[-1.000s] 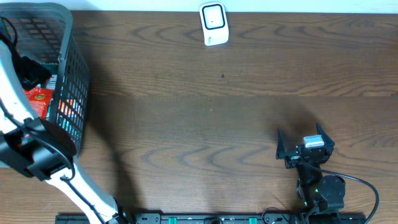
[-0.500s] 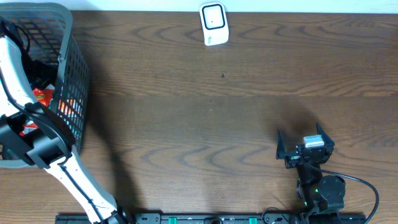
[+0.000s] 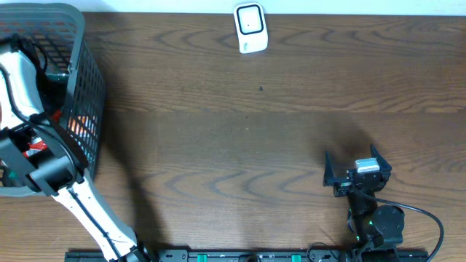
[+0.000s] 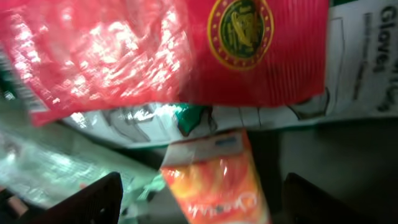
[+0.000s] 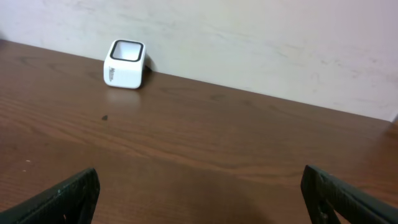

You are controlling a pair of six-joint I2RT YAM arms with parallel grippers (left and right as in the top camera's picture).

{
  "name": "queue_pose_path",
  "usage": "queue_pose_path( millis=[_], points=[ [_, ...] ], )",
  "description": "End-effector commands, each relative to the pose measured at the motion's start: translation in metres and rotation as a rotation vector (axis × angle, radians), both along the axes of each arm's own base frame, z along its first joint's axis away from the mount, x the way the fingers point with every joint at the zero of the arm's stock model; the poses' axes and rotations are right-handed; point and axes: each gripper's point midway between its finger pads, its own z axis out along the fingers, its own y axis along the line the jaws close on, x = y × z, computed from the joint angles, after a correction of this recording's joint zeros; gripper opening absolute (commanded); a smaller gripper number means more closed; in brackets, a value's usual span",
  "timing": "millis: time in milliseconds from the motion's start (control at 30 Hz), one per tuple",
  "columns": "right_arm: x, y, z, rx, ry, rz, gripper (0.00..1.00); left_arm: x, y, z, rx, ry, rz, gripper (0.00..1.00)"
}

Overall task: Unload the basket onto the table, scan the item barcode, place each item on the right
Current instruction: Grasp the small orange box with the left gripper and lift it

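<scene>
Stretching wide, dark wood-grain table [image 3: 255, 145], pale wall [image 5: 261, 37] behind white scanner [image 3: 250, 28], left pincer [image 4: 205, 202] agape in basket [image 3: 84, 80], right pincer [image 5: 199, 193] agape

The surface [image 3: 218, 145] is dark brown wood with a wavy grain, and its far edge runs along a pale wall [image 5: 249, 37]. A white scanner [image 3: 250, 28], a small box with a dark-framed window on its top face, stands at the far edge near the middle, close to the wall. A grey mesh basket [image 3: 86, 80] stands at the far left corner, well apart from the scanner. A tiny dark speck [image 3: 261, 89] marks the wood a little nearer than the scanner.
</scene>
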Motion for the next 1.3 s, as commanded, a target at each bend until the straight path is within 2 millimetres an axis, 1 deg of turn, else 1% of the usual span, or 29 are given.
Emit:
queue_pose_path(
  millis=[0, 233, 333, 433, 533, 600, 700, 733, 800, 867, 1033, 1067, 1133, 1233, 1267],
  points=[
    [0.0, 0.002, 0.0, -0.013, -0.001, 0.009, 0.99, -0.002, 0.0, -0.019, -0.002, 0.014, 0.027, 0.82],
    [0.0, 0.002, 0.0, -0.013, -0.001, 0.009, 0.99, 0.001, 0.0, -0.034, 0.004, 0.002, 0.025, 0.82],
    [0.0, 0.002, 0.0, -0.013, -0.001, 0.009, 0.99, 0.001, -0.001, -0.038, 0.004, 0.001, 0.022, 0.82],
    [0.0, 0.002, 0.0, -0.013, -0.001, 0.009, 0.99, 0.0, -0.005, -0.046, 0.001, 0.007, 0.016, 0.81],
    [0.0, 0.002, 0.0, -0.013, -0.001, 0.009, 0.99, 0.001, -0.01, -0.055, -0.001, 0.011, 0.005, 0.77],
    [0.0, 0.002, 0.0, -0.013, -0.001, 0.009, 0.99, 0.002, -0.013, -0.057, -0.004, 0.009, -0.001, 0.74],
    [0.0, 0.002, 0.0, -0.013, -0.001, 0.009, 0.99, 0.003, -0.015, -0.057, -0.004, 0.009, -0.005, 0.62],
    [0.0, 0.002, 0.0, -0.013, -0.001, 0.009, 0.99, 0.003, -0.014, -0.057, -0.004, 0.009, -0.005, 0.6],
    [0.0, 0.002, 0.0, -0.013, -0.001, 0.009, 0.99, 0.002, -0.011, -0.056, -0.001, 0.005, 0.003, 0.58],
    [0.0, 0.002, 0.0, -0.013, -0.001, 0.009, 0.99, 0.002, -0.006, -0.053, 0.002, -0.003, 0.012, 0.58],
    [0.0, 0.002, 0.0, -0.013, -0.001, 0.009, 0.99, -0.003, 0.009, -0.037, 0.015, -0.03, 0.027, 0.59],
    [0.0, 0.002, 0.0, -0.013, -0.001, 0.009, 0.99, -0.006, 0.011, -0.032, 0.012, -0.036, 0.037, 0.65],
    [0.0, 0.002, 0.0, -0.013, -0.001, 0.009, 0.99, -0.007, 0.01, -0.027, -0.006, -0.053, 0.047, 0.71],
    [0.0, 0.002, 0.0, -0.013, -0.001, 0.009, 0.99, -0.004, 0.003, -0.024, -0.066, -0.089, 0.062, 0.77],
    [0.0, 0.002, 0.0, -0.013, -0.001, 0.009, 0.99, -0.003, -0.003, -0.024, -0.105, -0.103, 0.068, 0.78]
  ],
)
